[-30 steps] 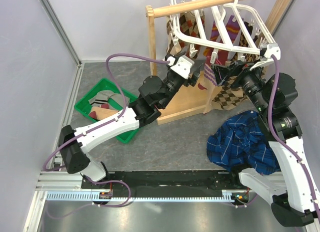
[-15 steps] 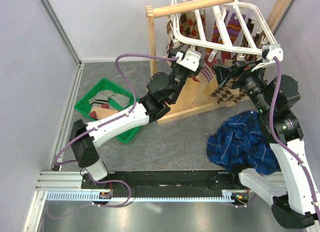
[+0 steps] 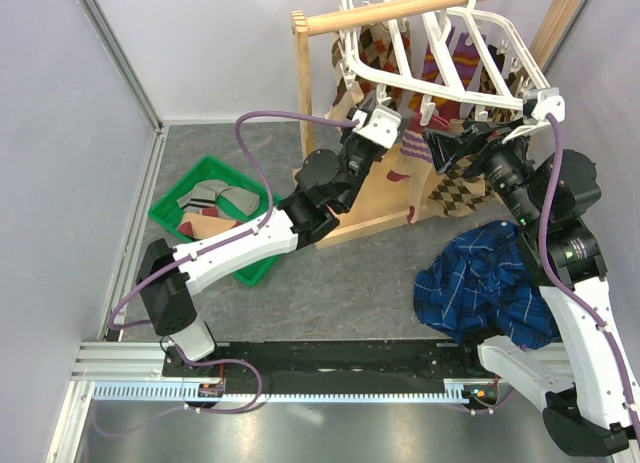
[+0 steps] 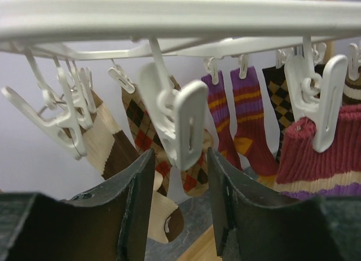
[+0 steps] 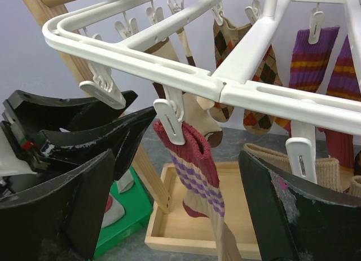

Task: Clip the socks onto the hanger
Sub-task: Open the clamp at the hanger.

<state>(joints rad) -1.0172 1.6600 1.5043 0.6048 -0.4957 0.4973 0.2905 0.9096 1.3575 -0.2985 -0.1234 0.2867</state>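
The hanger [image 5: 141, 61] hangs from the wooden rail [image 3: 400, 11] at the back of the table [image 3: 330, 283], with several socks clipped under it. The left tool [image 4: 179, 159] sits beneath the frame, fingers about half apart either side of a white clip [image 4: 180, 123], not gripping it. The right tool [image 5: 177, 159] gapes wide and holds nothing; a maroon-cuffed sock [image 5: 194, 165] dangles from a clip between its fingers. More socks [image 3: 210, 198] lie in the green bin [image 3: 175, 218].

White plastic grid hanger [image 5: 141, 58] above right pincer [image 5: 176, 155]: smooth, faintly glossy. Maroon-cuffed tan sock [image 5: 194, 171] ahead: ribbed knit cloth, matt.
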